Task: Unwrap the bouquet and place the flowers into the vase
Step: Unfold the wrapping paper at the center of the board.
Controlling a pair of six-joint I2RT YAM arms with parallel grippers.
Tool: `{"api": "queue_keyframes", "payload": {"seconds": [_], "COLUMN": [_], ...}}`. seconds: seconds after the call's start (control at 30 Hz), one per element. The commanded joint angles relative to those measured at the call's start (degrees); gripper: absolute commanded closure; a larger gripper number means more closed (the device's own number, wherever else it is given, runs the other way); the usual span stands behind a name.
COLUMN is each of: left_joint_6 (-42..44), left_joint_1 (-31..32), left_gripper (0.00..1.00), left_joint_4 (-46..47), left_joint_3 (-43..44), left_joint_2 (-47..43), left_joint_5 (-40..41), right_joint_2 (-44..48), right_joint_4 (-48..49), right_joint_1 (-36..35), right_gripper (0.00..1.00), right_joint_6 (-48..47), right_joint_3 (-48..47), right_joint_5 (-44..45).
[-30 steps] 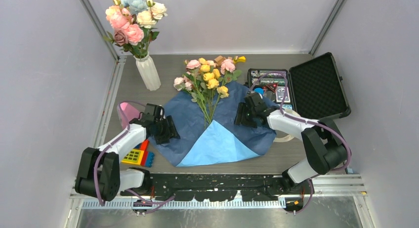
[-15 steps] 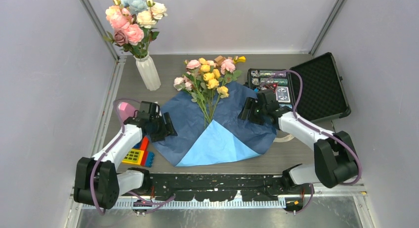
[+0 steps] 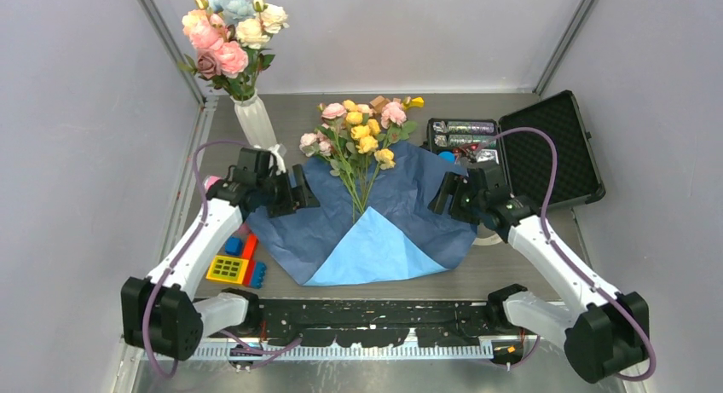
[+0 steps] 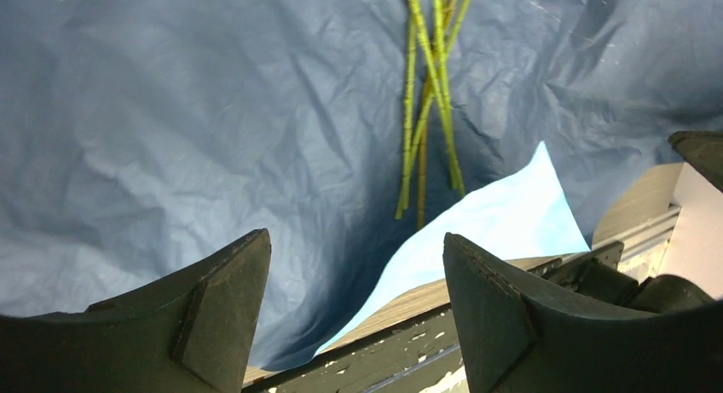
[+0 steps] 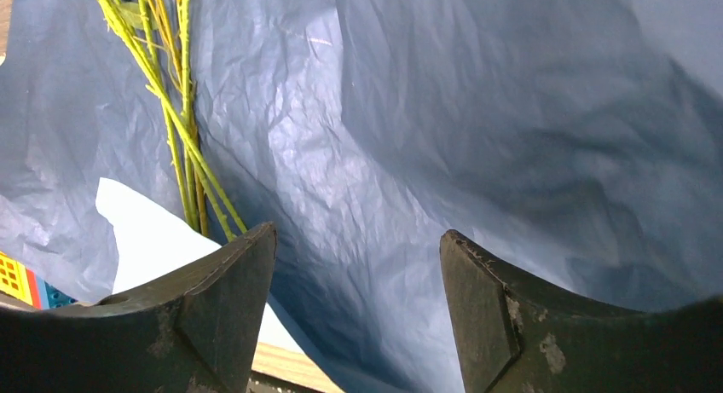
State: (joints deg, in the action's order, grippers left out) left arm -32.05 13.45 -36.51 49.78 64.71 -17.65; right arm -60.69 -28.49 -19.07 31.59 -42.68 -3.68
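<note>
Both standing spread, pinching nothing: left gripper [image 3: 303, 193] over the left edge of the paper wrap [image 3: 401, 188], right gripper [image 3: 445, 197] over its right edge. Lying opened flat at mid-desk, dark-blue side up, light-blue flap [image 3: 375, 248] folding toward the near edge. Resting on it, stems pointing nearward, heads toward the far edge: flowers [image 3: 362, 137]. Standing at the far-left corner, holding bigger blooms [image 3: 228, 31]: vase [image 3: 256, 124]. Sitting open at the far-right corner: black case [image 3: 546, 146], print on its contents too small for reading. Lying near the left edge: toy blocks [image 3: 237, 265]. Showing in wrist views and overhead: wrap creases and bare green stems [image 4: 426, 112] crossing. Showing overhead only: vase, case. Against one second earlier: both arms raised higher, jaws widening, left gripper now just beside the vase's foot.
</note>
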Motion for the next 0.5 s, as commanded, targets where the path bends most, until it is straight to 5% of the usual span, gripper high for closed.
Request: {"api": "queue_keyframes", "payload": {"seconds": [0.0, 0.33, 0.47], "left_joint_6": [3.91, 7.35, 6.22], "left_joint_1": [3.86, 12.65, 12.74], "left_gripper": [0.24, 0.21, 0.21], "left_joint_4": [-3.09, -5.25, 0.36], "left_joint_3": [7.24, 27.07, 25.68], "left_joint_2": [5.75, 19.76, 21.84], "left_joint_5": [-2.61, -6.22, -5.36], "right_joint_2": [6.07, 18.52, 20.69], "right_joint_4": [-6.79, -16.29, -16.11], "right_joint_1": [-0.09, -0.05, 0.08], "right_gripper": [0.24, 0.06, 0.03], "right_joint_6": [2.69, 8.69, 14.07], "right_joint_3": [1.06, 2.9, 5.21], "right_joint_5": [1.49, 19.4, 22.36]}}
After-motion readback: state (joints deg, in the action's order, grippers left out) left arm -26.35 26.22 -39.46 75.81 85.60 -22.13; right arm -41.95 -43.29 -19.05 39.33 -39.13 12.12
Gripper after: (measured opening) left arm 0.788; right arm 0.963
